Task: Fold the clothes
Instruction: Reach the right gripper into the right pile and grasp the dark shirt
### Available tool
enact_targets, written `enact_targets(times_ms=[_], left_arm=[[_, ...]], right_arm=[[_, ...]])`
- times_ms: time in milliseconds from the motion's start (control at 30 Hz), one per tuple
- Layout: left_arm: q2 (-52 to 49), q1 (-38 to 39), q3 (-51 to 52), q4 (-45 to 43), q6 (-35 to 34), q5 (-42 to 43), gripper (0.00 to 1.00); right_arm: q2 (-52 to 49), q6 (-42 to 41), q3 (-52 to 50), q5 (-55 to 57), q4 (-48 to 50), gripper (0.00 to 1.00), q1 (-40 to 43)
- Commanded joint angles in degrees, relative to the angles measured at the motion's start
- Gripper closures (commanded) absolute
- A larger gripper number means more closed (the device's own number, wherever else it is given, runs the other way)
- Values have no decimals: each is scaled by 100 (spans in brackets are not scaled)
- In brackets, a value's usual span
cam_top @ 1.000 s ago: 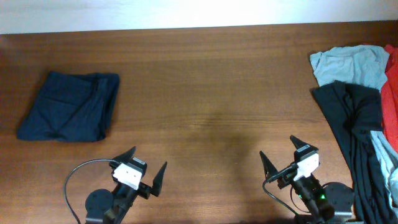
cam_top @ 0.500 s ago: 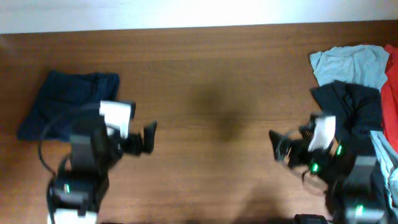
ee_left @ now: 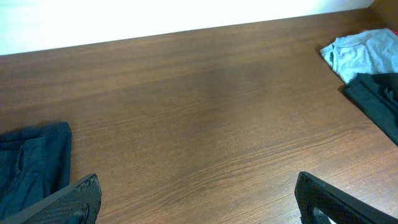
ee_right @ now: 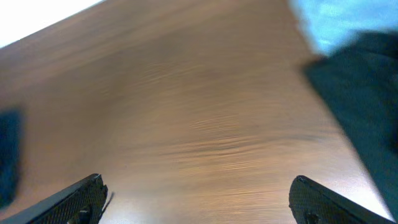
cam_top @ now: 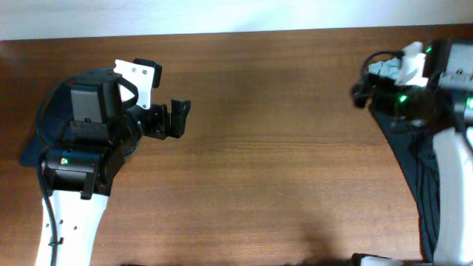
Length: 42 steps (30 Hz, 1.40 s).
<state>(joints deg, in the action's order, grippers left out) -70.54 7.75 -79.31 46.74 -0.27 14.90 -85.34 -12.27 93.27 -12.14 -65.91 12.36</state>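
Observation:
The clothes lie in two places. A folded dark-navy garment [ee_left: 31, 163] sits at the table's left, mostly hidden under my left arm in the overhead view [cam_top: 28, 152]. At the right edge is a heap with a light-blue garment [ee_left: 364, 53] and a black one [ee_left: 380, 99] [cam_top: 414, 174]. My left gripper [cam_top: 179, 120] [ee_left: 199, 205] hangs open over bare wood, right of the navy garment. The right gripper [cam_top: 361, 90] [ee_right: 196, 199] is open and holds nothing, just left of the heap; its view is blurred, with the black garment [ee_right: 367, 93] at right.
The brown wooden table [cam_top: 266, 170] stretches between the two piles. A white wall [ee_left: 155, 15] runs along its far edge. My raised right arm [cam_top: 443, 74] covers the top of the heap from above.
Both arms have risen from the front edge and swung toward the back. The left now stands over the navy garment, the right over the heap at the right. Both stayed open.

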Motion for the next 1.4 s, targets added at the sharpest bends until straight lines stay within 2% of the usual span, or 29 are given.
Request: enact_targets(times_ms=[0, 67, 133, 300, 400, 533, 667, 1033, 1100, 1167, 1200, 1267, 1300, 1367], left_arm=[[-28, -4, -76, 96, -15, -260, 1], [-28, -4, -76, 111, -15, -273, 1], [-28, -4, -76, 111, -15, -273, 1], [-188, -4, -76, 87, -15, -291, 1], [-420, -2, -76, 94, -17, -269, 1], [-632, 2, -76, 170, -17, -269, 1], [-767, 2, -76, 179, -17, -269, 1], [-767, 2, -76, 179, -20, -225, 1], [-767, 2, -76, 177, -17, -225, 1], [-767, 2, -76, 173, -17, -227, 1], [-767, 2, -76, 170, -17, -227, 1], [-767, 2, -76, 173, -17, -227, 1], [-767, 2, -76, 175, -17, -225, 1], [-767, 2, -76, 175, -17, -225, 1]], right_arm=[[-914, -518, 155, 728, 57, 1, 1021], [-1432, -673, 157, 706, 192, 1, 1547], [-2107, -667, 157, 199, 699, 1, 2275], [-2870, -660, 155, -494, 1545, 1, 3003], [-3161, -358, 155, -525, 2083, 1, 3123], [-3405, 157, 155, -501, 2319, 1, 3161], [-3781, 157, 155, -92, 2428, 2, 3169], [-3862, 306, 155, -94, 2627, 1, 3353], [-3862, 334, 155, -503, 2566, 11, 3427], [-3862, 614, 155, -1375, 2588, 35, 3456], [-3862, 654, 155, -1600, 2592, 39, 3453], [-3858, 651, 155, -2085, 2583, 53, 3436], [-3851, 651, 155, -2385, 2559, 65, 3414], [-3838, 651, 155, -2863, 2531, 77, 3386]])
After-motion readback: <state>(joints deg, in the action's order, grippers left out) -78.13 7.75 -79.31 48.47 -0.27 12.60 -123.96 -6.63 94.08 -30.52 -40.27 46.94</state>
